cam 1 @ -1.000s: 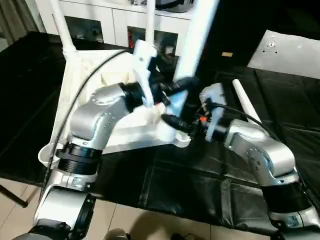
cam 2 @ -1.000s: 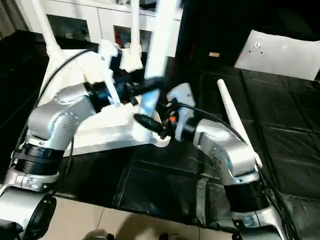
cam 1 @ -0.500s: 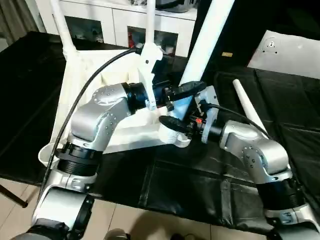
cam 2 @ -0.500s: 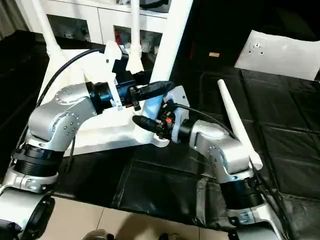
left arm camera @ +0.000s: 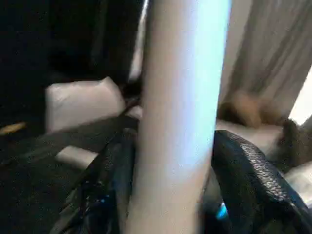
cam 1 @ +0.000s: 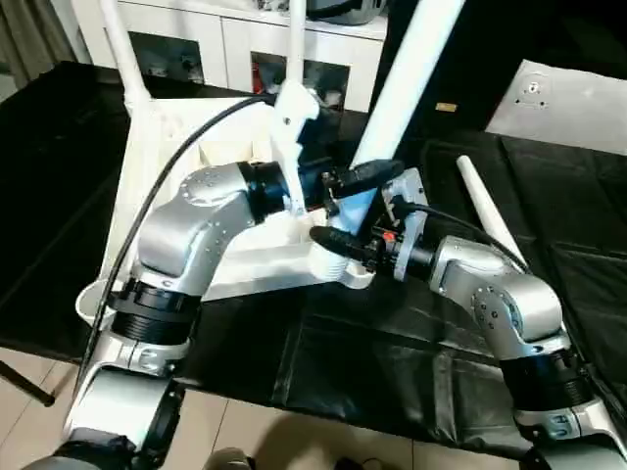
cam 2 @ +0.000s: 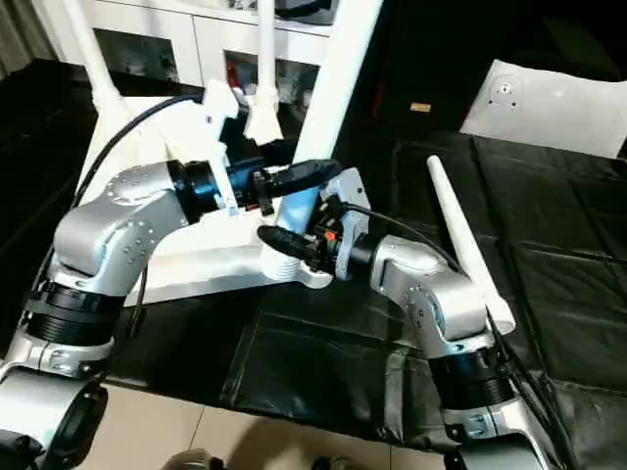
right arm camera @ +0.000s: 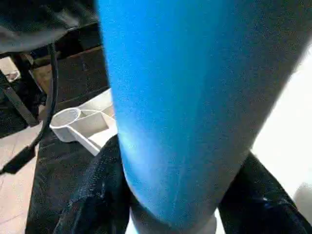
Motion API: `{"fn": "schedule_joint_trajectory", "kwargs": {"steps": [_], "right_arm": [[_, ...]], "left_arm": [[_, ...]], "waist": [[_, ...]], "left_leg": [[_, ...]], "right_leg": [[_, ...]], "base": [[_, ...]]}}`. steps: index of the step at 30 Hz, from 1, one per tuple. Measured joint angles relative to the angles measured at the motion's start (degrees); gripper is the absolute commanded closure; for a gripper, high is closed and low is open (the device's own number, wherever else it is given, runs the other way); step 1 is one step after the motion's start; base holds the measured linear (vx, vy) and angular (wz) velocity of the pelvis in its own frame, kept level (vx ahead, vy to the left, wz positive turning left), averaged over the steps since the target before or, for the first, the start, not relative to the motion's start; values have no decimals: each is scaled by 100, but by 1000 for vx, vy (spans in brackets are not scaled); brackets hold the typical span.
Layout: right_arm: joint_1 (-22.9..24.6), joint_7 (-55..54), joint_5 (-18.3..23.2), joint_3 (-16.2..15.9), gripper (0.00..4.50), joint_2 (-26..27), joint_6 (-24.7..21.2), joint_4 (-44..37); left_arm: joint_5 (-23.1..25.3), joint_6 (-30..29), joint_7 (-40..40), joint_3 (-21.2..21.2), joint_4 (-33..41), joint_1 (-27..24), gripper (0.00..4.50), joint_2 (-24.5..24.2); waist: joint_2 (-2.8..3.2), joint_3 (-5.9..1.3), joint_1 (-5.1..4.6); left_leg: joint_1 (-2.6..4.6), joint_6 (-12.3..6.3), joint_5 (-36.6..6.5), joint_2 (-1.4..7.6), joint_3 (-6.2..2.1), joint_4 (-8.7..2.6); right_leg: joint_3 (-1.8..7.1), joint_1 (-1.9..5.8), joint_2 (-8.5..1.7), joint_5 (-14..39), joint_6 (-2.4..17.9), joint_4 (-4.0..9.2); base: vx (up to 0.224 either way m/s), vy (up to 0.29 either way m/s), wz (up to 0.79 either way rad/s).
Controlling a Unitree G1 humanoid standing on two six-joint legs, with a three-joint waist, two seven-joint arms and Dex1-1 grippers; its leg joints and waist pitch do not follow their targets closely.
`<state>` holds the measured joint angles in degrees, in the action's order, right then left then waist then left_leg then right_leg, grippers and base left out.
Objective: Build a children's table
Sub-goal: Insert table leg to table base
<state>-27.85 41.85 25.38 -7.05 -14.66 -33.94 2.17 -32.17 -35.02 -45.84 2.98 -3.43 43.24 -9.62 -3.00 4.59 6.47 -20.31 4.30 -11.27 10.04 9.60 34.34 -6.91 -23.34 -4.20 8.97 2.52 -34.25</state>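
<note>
Nearest the camera, the black-covered worktop (cam 1: 372, 362) carries the upturned white table top (cam 1: 171, 196), ribbed underside facing up, lying on the robot's left half of the cover. An empty round corner socket (cam 1: 95, 302) sits at its near left corner.

At the near right corner socket (cam 1: 338, 266), a long white leg (cam 1: 397, 88) is held, not seated, leaning away toward the right as it rises. Both hands meet on its lower end. The right hand (cam 1: 341, 243) grips the leg just above the socket, one black finger on each side of the shaft, as the right wrist view confirms. The left hand (cam 1: 358, 181) grips the same leg just above the right hand, fingers (left arm camera: 248, 180) pressed against both sides of the shaft in the left wrist view.

To the right, a loose leg (cam 2: 465, 245) lies flat on the cover, well apart from the table top.

Farther back, two legs (cam 1: 118, 49) (cam 1: 295, 39) stand upright in the far corners of the table top.

Behind stands a white cabinet (cam 1: 225, 44) with glass doors. A flat white panel (cam 1: 563, 103) with a small round fitting lies at the far right.
</note>
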Motion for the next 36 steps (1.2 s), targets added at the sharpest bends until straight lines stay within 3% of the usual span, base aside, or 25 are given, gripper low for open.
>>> {"fn": "schedule_joint_trajectory", "kwargs": {"steps": [8, 12, 18, 22, 27, 32, 36], "right_arm": [[18, -96, 0, 178, 259, 139, 138, -22], [96, -385, -3, 246, 259, 261, 135, 21], [175, -855, -135, 630, 259, 270, 364, 18], [534, -1104, -339, 706, 259, 169, 481, 4], [747, -1268, -597, 664, 259, -6, 581, -156], [775, -1310, -642, 664, 259, -3, 588, -218], [863, -1331, -654, 657, 259, -4, 586, -307]], "left_arm": [[-1312, -588, 648, -782, 318, -12, 114, 761], [-1402, -373, 717, -809, 594, -14, 100, 919], [-256, 145, 912, -493, 695, -454, 100, 169], [360, 246, 902, -142, 631, -861, 100, -557], [1326, 623, 384, 748, 270, -1226, 100, -1482], [1769, 830, -185, 1393, -258, -1312, 100, -1674], [1984, 920, -334, 1590, -773, -1190, 100, -1694]], "waist": [[0, 0, -1], [0, 0, -3], [12, -7, -43], [17, -8, -65], [21, -8, -102], [25, -9, -137], [46, -18, -142]], "left_leg": [[1, -3, -1, 1, -1, 20], [1, -5, 1, 0, -1, 23], [6, -1, 2, 1, -3, 20], [14, -2, 0, 0, -6, 17], [25, -2, -1, 0, -7, 16], [28, -1, 1, -1, -7, 19], [28, -1, 0, -1, -7, 19]], "right_leg": [[0, 0, -1, -1, 1, -13], [0, 3, -2, -2, -2, -11], [0, 3, 0, -6, -10, -10], [0, 3, 0, -6, -11, -8], [0, 4, 0, -6, -11, -8], [2, 9, 0, -7, -9, -9], [2, 20, 0, -7, -9, -9]], "base": [[0, 0, 0], [0, 0, 0], [0, 0, 0], [0, 0, 0], [0, 0, 0], [0, 0, 0], [0, 0, 0]]}}
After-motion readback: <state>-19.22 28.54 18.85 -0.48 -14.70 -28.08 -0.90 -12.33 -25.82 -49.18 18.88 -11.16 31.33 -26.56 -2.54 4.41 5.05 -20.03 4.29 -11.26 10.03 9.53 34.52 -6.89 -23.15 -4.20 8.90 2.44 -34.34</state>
